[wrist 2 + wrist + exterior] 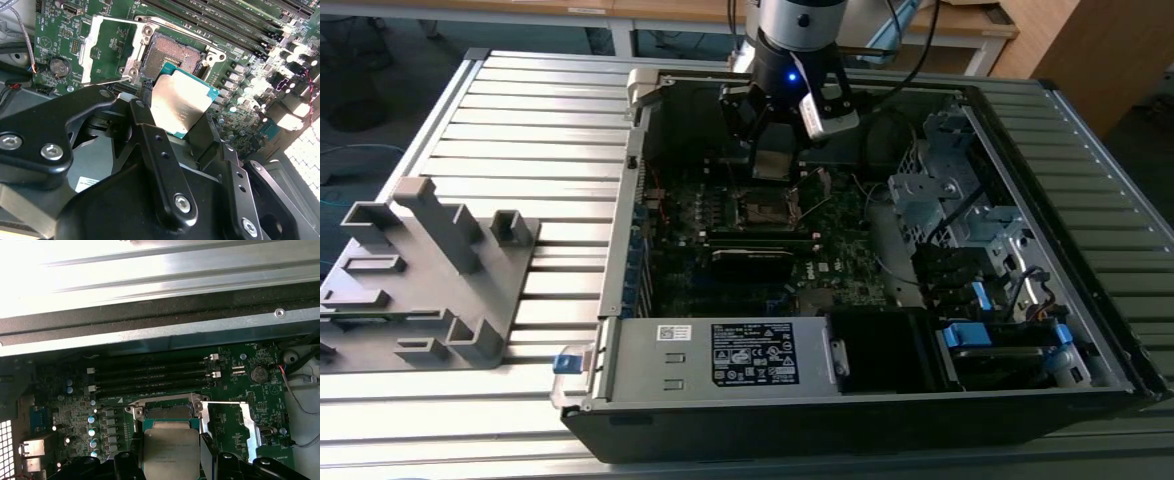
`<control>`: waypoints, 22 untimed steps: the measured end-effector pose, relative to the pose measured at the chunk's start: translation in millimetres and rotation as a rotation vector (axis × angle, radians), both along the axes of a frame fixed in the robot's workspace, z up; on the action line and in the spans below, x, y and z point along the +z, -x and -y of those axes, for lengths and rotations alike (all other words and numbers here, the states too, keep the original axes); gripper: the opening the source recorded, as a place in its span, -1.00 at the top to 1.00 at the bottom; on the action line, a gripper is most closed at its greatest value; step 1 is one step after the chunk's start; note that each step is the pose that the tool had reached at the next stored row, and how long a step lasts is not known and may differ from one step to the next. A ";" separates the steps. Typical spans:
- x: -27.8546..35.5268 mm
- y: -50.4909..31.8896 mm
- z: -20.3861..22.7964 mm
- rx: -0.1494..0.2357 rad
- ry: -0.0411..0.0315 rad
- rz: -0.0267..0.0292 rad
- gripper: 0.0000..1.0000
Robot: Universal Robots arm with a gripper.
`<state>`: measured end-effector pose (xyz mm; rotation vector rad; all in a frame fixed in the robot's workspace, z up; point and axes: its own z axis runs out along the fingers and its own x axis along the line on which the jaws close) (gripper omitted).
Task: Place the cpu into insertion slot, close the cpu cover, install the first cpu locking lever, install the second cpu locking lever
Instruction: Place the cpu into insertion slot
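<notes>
My gripper (774,162) is shut on the cpu (773,166), a small silver-faced square with a teal edge, and holds it a little above the motherboard. In both wrist views the cpu (182,102) (170,450) sits between my black fingers (145,122) (207,447), tilted over the near edge of the insertion slot (175,54) (167,412). The slot (765,208) lies bare with its dark centre exposed. The cpu cover (107,47) (227,422), a silvery frame, is swung open and stands at a slant above the board beside the slot.
The open computer case (620,250) lies on a slatted metal table (520,110). Memory slots (150,377) run beside the socket. A grey power-supply box (720,355) fills the case's near end, drive bays and cables (961,210) the exterior view's right. A grey fixture (414,270) stands at the left.
</notes>
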<state>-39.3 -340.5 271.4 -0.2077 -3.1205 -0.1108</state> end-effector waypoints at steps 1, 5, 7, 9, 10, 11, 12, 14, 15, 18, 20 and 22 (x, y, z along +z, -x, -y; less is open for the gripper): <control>0.0 0.0 0.0 -0.001 0.0000 0.0000 -0.08; 0.0 0.0 0.0 -0.004 0.0000 0.0000 -0.08; 0.0 0.0 0.0 -0.005 0.0000 0.0000 -0.08; -0.1 0.0 0.0 -0.009 0.0000 0.0000 -0.08; -0.1 0.0 0.0 -0.012 0.0000 0.0000 -0.08; -0.2 0.0 0.0 -0.015 0.0001 -0.0001 -0.08; -0.3 0.0 0.0 -0.018 0.0000 0.0000 -0.08; -0.3 0.0 0.0 -0.024 0.0001 0.0000 -0.08; -0.3 0.0 0.0 -0.027 0.0001 0.0000 -0.08; -0.4 0.0 0.0 -0.039 0.0000 0.0000 -0.08; -0.4 0.0 0.0 -0.039 0.0000 0.0000 -0.08; -0.4 0.0 0.0 -0.039 0.0000 0.0000 -0.08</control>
